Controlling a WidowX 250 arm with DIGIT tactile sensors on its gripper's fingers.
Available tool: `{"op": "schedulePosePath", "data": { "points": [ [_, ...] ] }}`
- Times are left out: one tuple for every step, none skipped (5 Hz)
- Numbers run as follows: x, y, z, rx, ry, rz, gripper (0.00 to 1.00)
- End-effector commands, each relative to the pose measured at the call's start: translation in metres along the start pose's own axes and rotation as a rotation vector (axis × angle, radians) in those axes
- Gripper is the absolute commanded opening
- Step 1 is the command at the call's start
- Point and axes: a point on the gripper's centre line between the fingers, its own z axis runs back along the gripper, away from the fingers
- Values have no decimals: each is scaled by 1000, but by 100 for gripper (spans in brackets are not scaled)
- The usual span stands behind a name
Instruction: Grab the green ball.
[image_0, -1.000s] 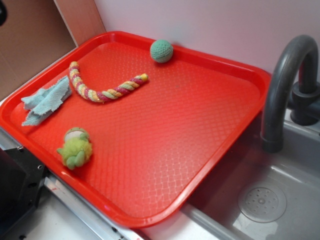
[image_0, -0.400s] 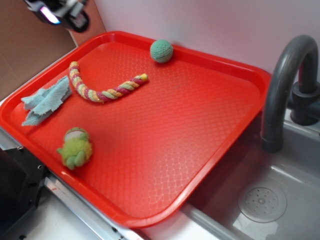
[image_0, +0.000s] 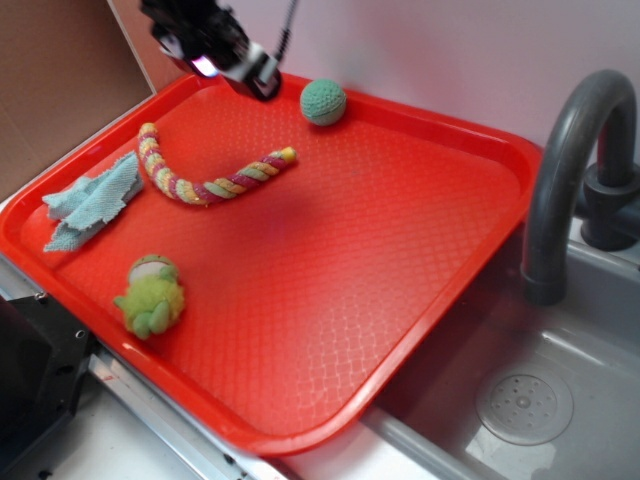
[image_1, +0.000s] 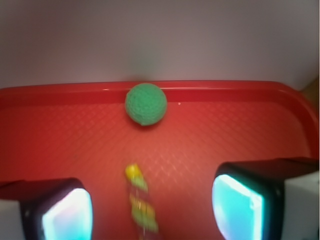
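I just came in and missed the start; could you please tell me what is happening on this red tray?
A robot arm is going for the green crocheted ball, which lies near the far rim of the red tray. Its pincer hovers open beside the ball, not touching it; the wrist view shows the ball ahead, between the two fingers. A rope toy, a blue cloth and a fuzzy plush toy lie untouched on the tray.

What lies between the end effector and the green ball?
Only bare red tray separates the end effector from the green ball, in the wrist view; the rope toy's tip sits nearer the fingers.
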Motion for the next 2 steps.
{"op": "schedulePosePath", "data": {
  "points": [
    [56,2,-31,57,-44,-16,100],
    [72,8,-46,46,-40,-10,100]
  ]
}}
